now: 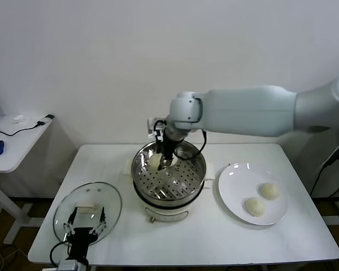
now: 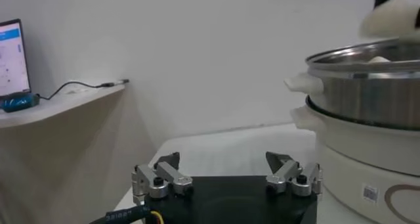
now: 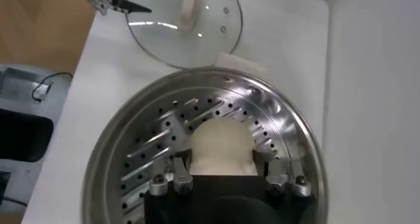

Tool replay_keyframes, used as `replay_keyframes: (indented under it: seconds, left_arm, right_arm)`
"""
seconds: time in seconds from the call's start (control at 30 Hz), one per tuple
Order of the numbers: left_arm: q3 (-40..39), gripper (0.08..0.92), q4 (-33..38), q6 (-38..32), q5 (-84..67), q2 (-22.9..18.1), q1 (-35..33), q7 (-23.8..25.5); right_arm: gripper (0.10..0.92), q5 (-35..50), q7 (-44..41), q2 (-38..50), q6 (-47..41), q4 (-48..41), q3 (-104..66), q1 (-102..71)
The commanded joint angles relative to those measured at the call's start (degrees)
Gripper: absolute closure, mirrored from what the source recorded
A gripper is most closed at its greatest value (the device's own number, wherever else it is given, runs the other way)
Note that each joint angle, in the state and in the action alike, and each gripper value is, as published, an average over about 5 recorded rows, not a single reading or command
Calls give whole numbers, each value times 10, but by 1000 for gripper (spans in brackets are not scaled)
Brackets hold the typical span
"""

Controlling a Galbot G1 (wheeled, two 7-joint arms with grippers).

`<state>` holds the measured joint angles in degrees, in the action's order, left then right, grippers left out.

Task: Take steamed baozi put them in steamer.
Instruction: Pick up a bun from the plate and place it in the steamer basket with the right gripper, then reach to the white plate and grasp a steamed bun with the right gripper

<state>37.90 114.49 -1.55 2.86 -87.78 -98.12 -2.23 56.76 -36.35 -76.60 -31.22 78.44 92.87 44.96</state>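
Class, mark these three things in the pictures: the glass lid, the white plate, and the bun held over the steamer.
glass lid (image 1: 104, 199), head view, bare glass near its edge.
white plate (image 1: 231, 189), head view, bare surface left of its buns.
held bun (image 3: 220, 143), right wrist view, domed top.

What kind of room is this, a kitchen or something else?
Probably a lab or office set up for a cooking trial, not a real kitchen: a plain white table against a bare wall, a side desk with cables, and just a steamer and a plate of baozi.

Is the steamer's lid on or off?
Off. The glass lid lies flat on the table, left of the open steamer.
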Motion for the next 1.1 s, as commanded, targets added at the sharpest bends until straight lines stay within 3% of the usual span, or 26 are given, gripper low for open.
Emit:
replay_keyframes:
  seconds: [0.03,0.4,0.7,0.87,1.1]
  left_arm:
    - [0,177,0,0,0,0,0,0]
    - [3,177,-8,2,-2,1,9,-2]
    - [2,177,-10,2,-3,3,13,-2]
    - [0,177,-9,4,-2,3,15,0]
    - [-5,177,-5,4,-1,3,12,0]
  right_arm:
    - [389,-6,38,-50,-22,-44,5,-55]
    - [381,-11,57,-74,-17,-84,-14,-91]
    - [210,-15,35,-46,-12,-57,-21,-77]
    - [203,-40,-28,12,24,-22,-25,-20]
    - [203,-86,-199,166,138,5,-1,108]
